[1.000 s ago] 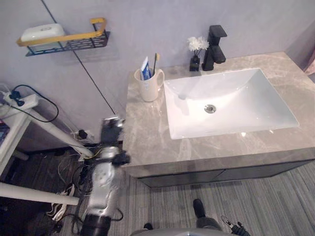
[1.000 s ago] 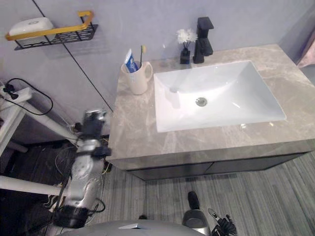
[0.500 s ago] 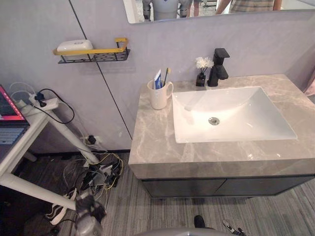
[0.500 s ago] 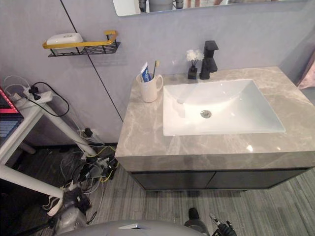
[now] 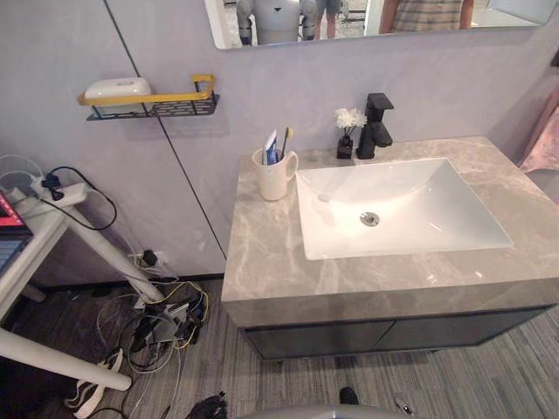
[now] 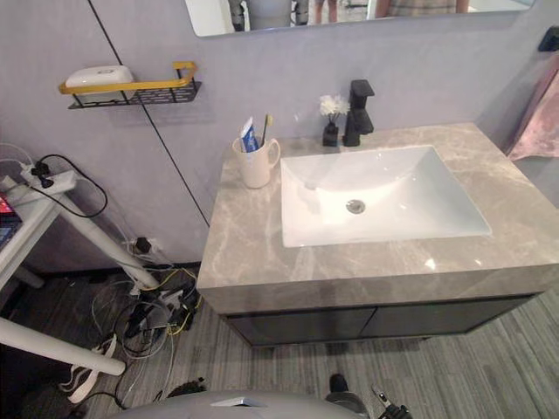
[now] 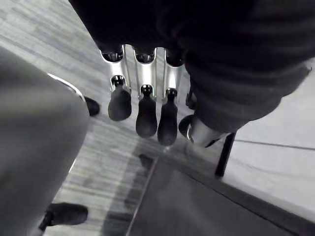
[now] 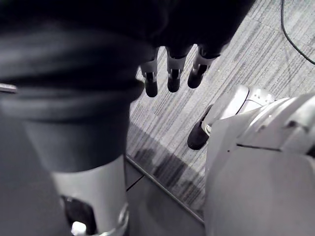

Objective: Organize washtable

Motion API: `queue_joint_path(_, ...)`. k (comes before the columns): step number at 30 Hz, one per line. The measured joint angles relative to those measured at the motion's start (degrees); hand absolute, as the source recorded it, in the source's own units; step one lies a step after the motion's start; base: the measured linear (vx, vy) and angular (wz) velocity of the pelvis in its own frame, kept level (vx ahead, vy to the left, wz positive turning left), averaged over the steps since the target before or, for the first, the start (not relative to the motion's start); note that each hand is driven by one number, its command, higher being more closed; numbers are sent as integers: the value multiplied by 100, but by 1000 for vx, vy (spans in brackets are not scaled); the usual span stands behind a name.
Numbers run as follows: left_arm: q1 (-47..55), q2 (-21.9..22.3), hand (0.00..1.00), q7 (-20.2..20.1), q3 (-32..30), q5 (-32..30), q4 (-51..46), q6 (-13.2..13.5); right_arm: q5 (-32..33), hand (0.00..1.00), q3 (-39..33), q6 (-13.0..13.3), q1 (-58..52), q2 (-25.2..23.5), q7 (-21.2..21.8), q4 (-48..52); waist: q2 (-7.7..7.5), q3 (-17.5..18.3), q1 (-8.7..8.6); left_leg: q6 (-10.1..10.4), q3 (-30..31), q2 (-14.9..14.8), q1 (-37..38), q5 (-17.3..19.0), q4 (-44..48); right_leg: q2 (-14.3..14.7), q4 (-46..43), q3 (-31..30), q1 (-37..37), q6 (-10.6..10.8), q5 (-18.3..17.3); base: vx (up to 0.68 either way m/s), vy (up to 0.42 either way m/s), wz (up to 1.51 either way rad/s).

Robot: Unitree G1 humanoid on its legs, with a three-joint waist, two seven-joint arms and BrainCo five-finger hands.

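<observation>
Left hand [image 7: 146, 105]: hangs fingertips down over the striped floor [image 7: 34, 29], fingers mostly curled and side by side, thumb set apart, nothing in its grasp. Right hand [image 8: 173, 73]: the same pose, but with fingers straight and loose above the floor, holding nothing.

Head views, left to right. A wall shelf [image 5: 148, 98] with a yellow rail carries a white soap [image 5: 118, 86]. Below it stands a white side table [image 5: 35, 218] with a power strip [image 5: 52, 186] on its top, and loose cables [image 5: 166, 314] lie on the floor between the table's leg and the cabinet.

The counter [image 5: 262, 253], grey marble, has a straight front edge and a square left corner. A cup [image 5: 273, 177] stands upright at its rear left, just beside the basin [image 5: 402, 205], holding a toothbrush [image 5: 286, 140] and a toothpaste tube [image 5: 270, 147]. A bare strip of counter runs from the cup to the front edge, and a narrower strip runs along the basin's front.

Behind the basin, a small vase [image 5: 348, 133] of white flowers stands just beside the black tap [image 5: 376, 127]. The counter right of the basin is bare. A pink towel [image 5: 546, 131] hangs at the far right.
</observation>
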State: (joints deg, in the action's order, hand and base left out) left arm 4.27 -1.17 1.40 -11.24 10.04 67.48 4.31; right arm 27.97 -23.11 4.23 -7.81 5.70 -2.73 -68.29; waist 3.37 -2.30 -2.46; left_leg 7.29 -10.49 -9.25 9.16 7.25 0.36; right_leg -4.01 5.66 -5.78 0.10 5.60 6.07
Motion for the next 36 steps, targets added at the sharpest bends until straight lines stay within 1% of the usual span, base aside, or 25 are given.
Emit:
queue_joint_path(3, -60, -5, 0, -132, 321, -228, -1, -23, 1, 0, 7, -21, 81, -1, 10, -173, 4, 1, -3, 9, -22, -1, 38, 14, 26, 12, -3, -30, 2, 11, 10, 76, 0, -7)
queue_joint_path(4, -100, -11, 0, -147, 436, -282, 29, -26, 1, 0, 10, -69, 96, 7, 16, -185, 4, 0, -2, 9, -24, -1, 43, 13, 25, 13, -7, -29, 4, 14, 8, 73, -1, 1)
queue_joint_path(9, -258, -100, 0, -144, 821, -611, 209, -57, 3, 0, 58, -79, 161, 4, 26, -202, -17, -34, -4, 9, -20, 0, 129, 14, -8, 12, -15, -15, 65, 31, -12, 41, -1, 0)
queue_joint_path(14, -304, -119, 0, -131, 966, -714, 209, -54, 4, 0, 76, -79, 197, -2, 31, -201, -50, -91, -1, 6, 30, 2, 143, 17, 23, -11, -1, 47, 149, 36, -36, -25, 5, 7)
queue_joint_path(17, -399, -198, 0, -99, 1287, -730, 219, -60, 7, 0, 78, -77, 187, -1, 31, -201, -55, -103, -3, -2, 68, 2, 107, 25, 72, -23, -1, 86, 155, 70, -81, -42, 4, 7)
queue_joint_path(18, -458, -232, 0, -92, 1447, -874, 210, -51, 14, 0, 85, -74, 198, -1, 31, -196, -64, -128, -6, -23, 77, 8, -21, 108, 193, -43, -8, 86, 67, 42, -116, -69, 21, 3)
queue_joint_path(21, -569, -307, 0, -79, 1724, -941, 200, -17, 27, 0, 103, -64, 271, 1, 28, -162, -72, -137, -11, -85, 23, 18, -568, 332, 597, -92, -93, 65, -316, 50, -113, -46, 38, -15)
queue_joint_path(22, -695, -364, 0, -75, 1856, -944, 200, -17, 60, 0, 103, -59, 399, 2, 22, -152, -119, -349, -26, -133, -51, 49, -751, 378, 785, -111, -385, -23, -624, 101, -116, -19, 45, -27)
queue_joint_path(24, -870, -421, 0, -53, 1982, -968, 200, -15, 247, 0, 106, -60, 506, -20, 13, -151, -148, -602, -40, -132, -199, 80, -795, 387, 879, -105, -812, -174, -907, 152, -204, -36, 68, -37)
queue_joint_path(25, -905, -459, 0, -19, 2022, -1056, 197, -11, 248, 0, 102, -58, 526, -59, 10, -144, -244, -696, -43, -153, -310, 103, -833, 406, 952, -90, -1121, -276, -1120, 139, -261, -3, 61, -44)
queue_joint_path(26, -932, -483, 0, -6, 2019, -1059, 181, -9, 249, 0, 105, -54, 533, -81, 7, -139, -292, -721, -38, -173, -378, 116, -844, 416, 991, -77, -1223, -301, -1221, 145, -248, 8, 40, -54)
queue_joint_path(27, -950, -518, 0, 23, 2015, -1057, 141, -9, 254, 0, 154, -34, 568, -145, -3, -139, -389, -777, -41, -192, -512, 154, -823, 414, 968, -74, -1160, -312, -1289, 229, -87, 1, 28, -53)
queue_joint_path(28, -949, -520, 0, 28, 2007, -1057, 121, -9, 256, 0, 203, -10, 578, -149, -5, -139, -398, -767, -19, -225, -601, 156, -849, 396, 942, -71, -941, -307, -1278, 316, 128, 165, 2, -61)
queue_joint_path(29, -944, -514, 0, 24, 1886, -1052, 66, 3, 290, 0, 179, 18, 704, -148, -7, -108, -324, -830, -42, -277, -746, 17, -903, 349, 876, -44, -1977, -60, -1595, 115, -480, 635, -196, -22)
queue_joint_path(30, -935, -517, 0, 26, 1826, -1045, -28, 1, 378, 0, 173, 12, 617, -163, -40, -111, -356, -832, -75, -275, -677, 76, -779, 336, 916, -165, -3848, 321, -1906, -39, -1298, 790, -282, 1)
queue_joint_path(31, -905, -500, 0, 25, 1825, -1045, -31, 0, 419, 0, 173, 17, 541, -188, -61, -116, -404, -804, -91, -276, -632, 129, -750, 337, 998, -284, -4293, 497, -1901, -68, -1380, 604, -250, 15)
queue_joint_path(32, -860, -541, 0, 26, 1768, -1042, -28, -2, 448, 0, 188, 18, 470, -238, -68, -116, -522, -734, -63, -281, -630, 234, -803, 336, 1309, -412, -4440, 750, -1923, -70, -1304, 109, -21, 0)
queue_joint_path(33, -864, -505, 0, 17, 1732, -1043, 22, -23, 452, 0, 251, 71, 443, -215, -46, -92, -490, -680, -35, -385, -577, 327, -1032, 485, 1373, -375, -3909, 714, -1692, 1, -1234, 2, 100, -17)
queue_joint_path(34, -842, -425, 0, 20, 1659, -1043, 18, -23, 450, 0, 248, 67, 460, -157, -51, -105, -338, -591, 10, -508, -435, 460, -1134, 412, 1110, -246, -3194, 546, -1426, 119, -1157, 302, 149, -44)
queue_joint_path(35, -733, -328, 0, 18, 1491, -1036, -23, 3, 447, 0, 114, 49, 632, -98, -64, -112, -193, -491, 177, -646, -599, 474, -1251, 95, 874, -295, -4014, 352, -1416, 4, -1598, 643, 25, -28)
queue_joint_path(36, -786, -410, 0, 46, 1455, -1035, -42, -2, 427, 0, 152, 39, 639, -210, -47, -158, -436, -455, 138, -720, -615, 656, -1308, 12, 977, -443, -4127, 190, -1079, 109, -1798, 580, -41, -26)
